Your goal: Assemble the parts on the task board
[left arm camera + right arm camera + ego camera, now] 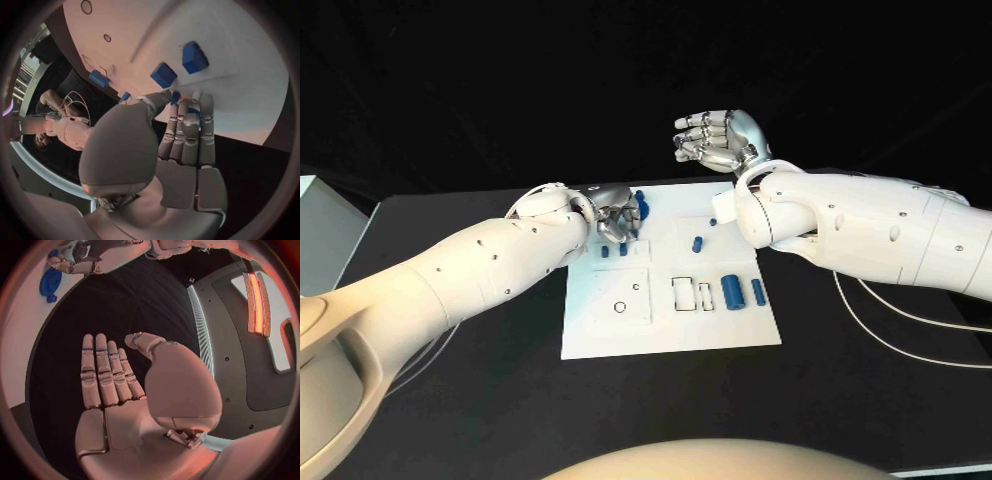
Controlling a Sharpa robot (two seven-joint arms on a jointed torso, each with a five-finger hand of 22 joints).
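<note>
The white task board [668, 325] lies mid-table. My left hand [615, 215] reaches down at its far left corner, and its thumb and fingers [185, 125] seem to pinch a small blue part [177, 96]. A round blue part [640, 204] lies right beside that hand, also the blue part [50, 282]. Two blue blocks [194, 57] [164, 75] sit on the board just beyond the fingertips. Two blue cylinders [733, 288] [757, 291] lie at the board's right side. My right hand [718, 140] is raised above the board's far edge, holding nothing, its fingers [103, 372] side by side and the thumb apart.
A white box [318, 220] stands at the table's left edge. Cables [906, 320] trail over the table under my right arm. A dark ring [620, 308] and white slot pieces [682, 292] mark the board's near half.
</note>
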